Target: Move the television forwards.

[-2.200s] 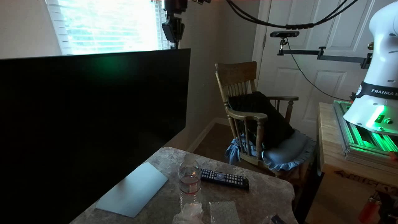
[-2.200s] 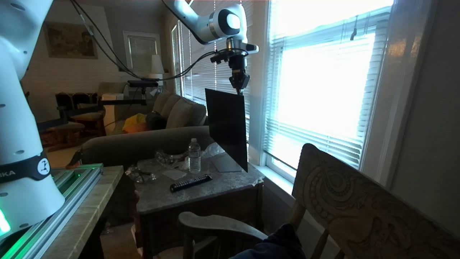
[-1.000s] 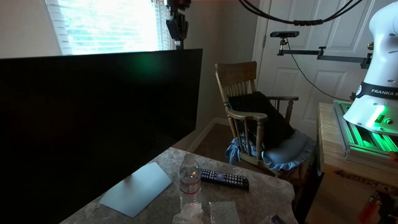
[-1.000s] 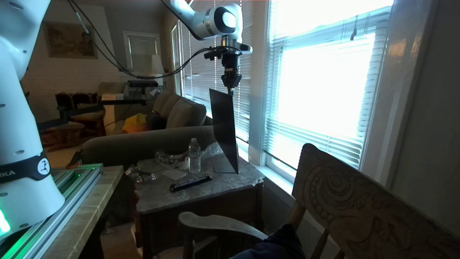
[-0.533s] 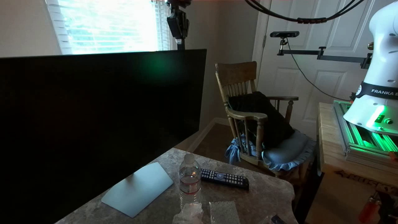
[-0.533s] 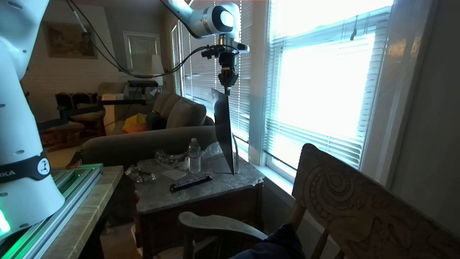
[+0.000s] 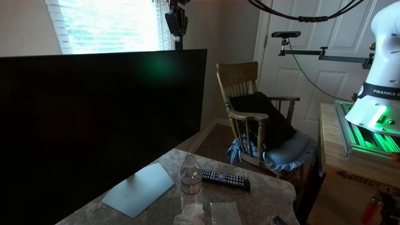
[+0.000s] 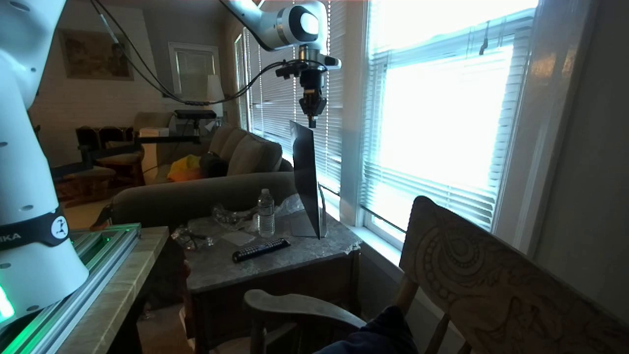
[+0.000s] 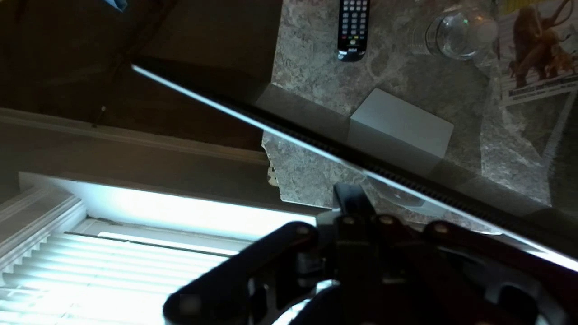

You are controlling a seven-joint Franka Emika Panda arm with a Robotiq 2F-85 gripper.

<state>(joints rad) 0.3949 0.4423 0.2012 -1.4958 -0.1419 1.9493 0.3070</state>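
The television (image 7: 93, 125) is a very large flat black screen standing upright on a silver foot (image 7: 139, 189) on the table. It also shows nearly edge-on in an exterior view (image 8: 305, 182). In the wrist view its thin top edge (image 9: 311, 147) runs diagonally across. My gripper (image 9: 354, 198) points down with its fingers together, holding nothing visible. It is behind the screen, on the window side, near the top edge, with a small gap in the wrist view. In both exterior views the fingertips (image 8: 312, 123) (image 7: 178, 43) are at top-edge height; their lowest part is partly hidden in one.
A water bottle (image 7: 190, 181) and a black remote control (image 7: 226, 179) stand and lie on the stone-patterned table (image 7: 265, 200) before the screen. Plastic wrap (image 8: 228, 216) lies there too. The window (image 8: 442, 123) is behind the screen. A wooden rocking chair (image 7: 240, 81) stands beside the table.
The television has turned and come forward, away from the window, with the gripper moving along behind it. In the last half second the screen barely moves and the gripper shifts slightly back and up.
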